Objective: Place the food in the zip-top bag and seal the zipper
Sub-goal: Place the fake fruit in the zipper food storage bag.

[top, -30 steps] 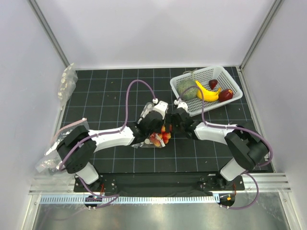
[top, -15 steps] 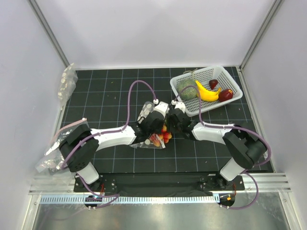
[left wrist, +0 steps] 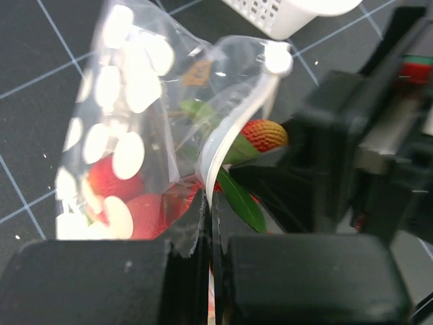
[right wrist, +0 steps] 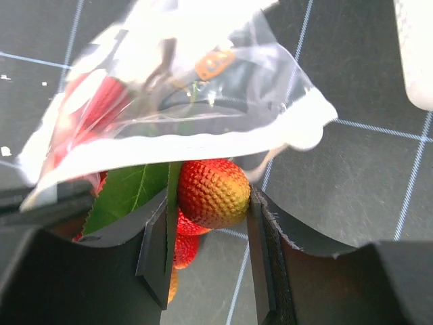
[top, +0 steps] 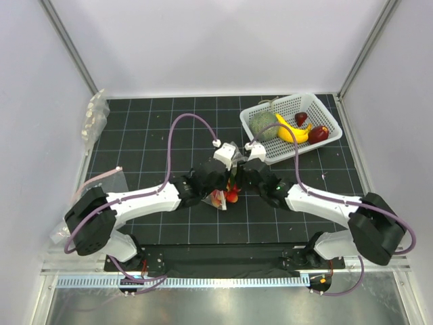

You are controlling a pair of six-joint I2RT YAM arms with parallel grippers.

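Now your right gripper (right wrist: 208,227) clamps the food (right wrist: 211,189) at the mouth of the zip-top bag (left wrist: 115,101); left gripper (left wrist: 208,230) pinches the zipper (left wrist: 223,139).

Seen from above, the zip-top bag (top: 218,200) and food (top: 232,196) are largely hidden.

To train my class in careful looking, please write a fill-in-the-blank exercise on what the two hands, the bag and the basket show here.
The zip-top bag is printed with white ____.
The left hand pinches the zipper, while the right hand grips the food, a bumpy fruit coloured ____.
The yellow fruit in the white basket is a ____.
Missing words: dots; red; banana.
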